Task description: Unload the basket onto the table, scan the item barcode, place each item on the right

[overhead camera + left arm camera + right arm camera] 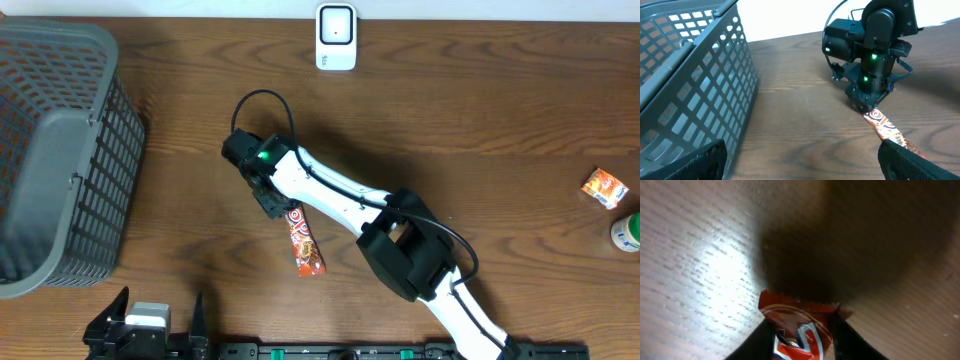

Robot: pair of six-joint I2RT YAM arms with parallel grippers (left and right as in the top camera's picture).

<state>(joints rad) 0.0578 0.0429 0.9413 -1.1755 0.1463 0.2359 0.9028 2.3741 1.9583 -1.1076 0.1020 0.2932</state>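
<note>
Overhead view showed one brown wooden table with two arms working at it. One grey mesh basket occupied the left side and ran past the left frame edge. The right arm reached diagonally from the near edge toward the table centre. The left gripper sat at the near-left edge, its fingers spread wide apart with nothing between them. One white barcode scanner stood at the far edge, centre; its small label could not be read.

The task item, one long red-orange snack wrapper, lay flat on the wood near the centre, well apart from the scanner. The right gripper stood over the wrapper's far end. Right wrist view showed its fingers flanking that end closely, but whether they pressed on it could not be determined. The wrapper print was not legible.

One small orange packet lay near the right edge. One white-and-green container stood just beside it, cut by the frame. Bare wood separated basket, wrapper and scanner.
</note>
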